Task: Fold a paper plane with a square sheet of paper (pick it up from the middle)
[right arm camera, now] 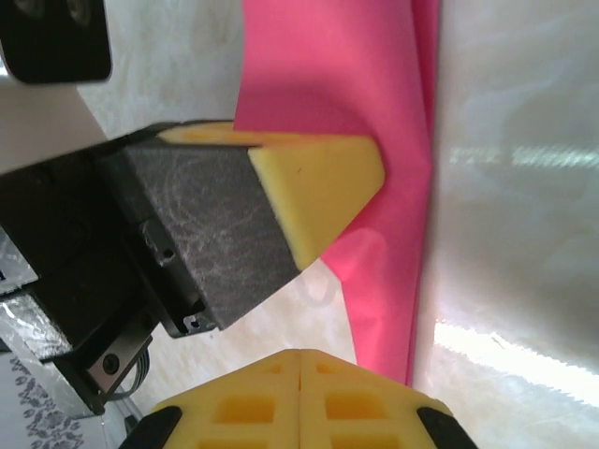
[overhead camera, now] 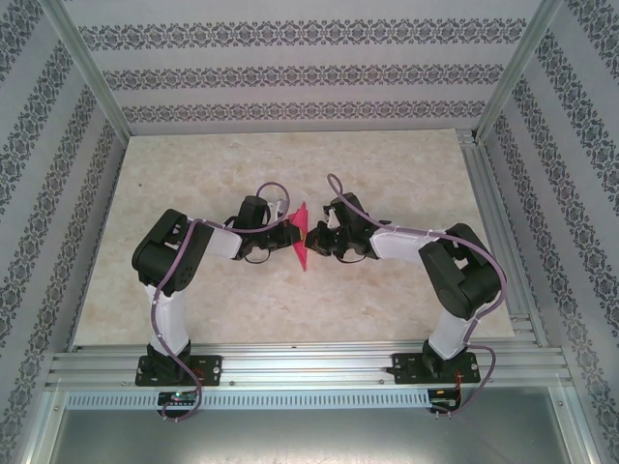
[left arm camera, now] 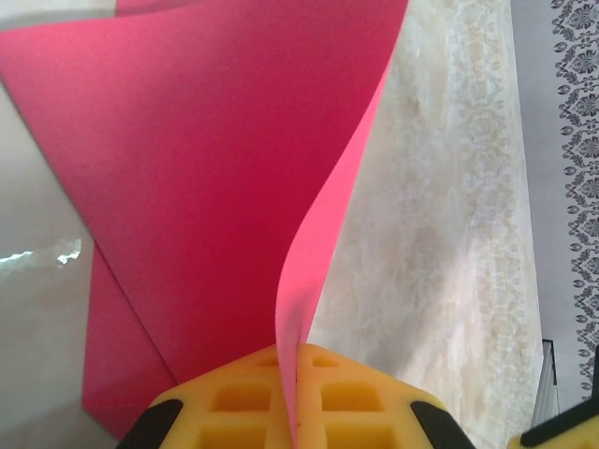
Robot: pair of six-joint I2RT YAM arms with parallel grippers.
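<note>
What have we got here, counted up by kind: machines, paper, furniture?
Robot arms: 2, the left arm and the right arm
Paper: 1, the pink sheet of paper
Furniture: 1, the table
Total: 4

Left claw (overhead camera: 288, 236), right claw (overhead camera: 318, 240) both clamped, tips facing.

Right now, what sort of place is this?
Likely a lab test cell rather than a home: an aluminium frame boxes in a marble-look table, and wallpapered panels stand in as walls.
</note>
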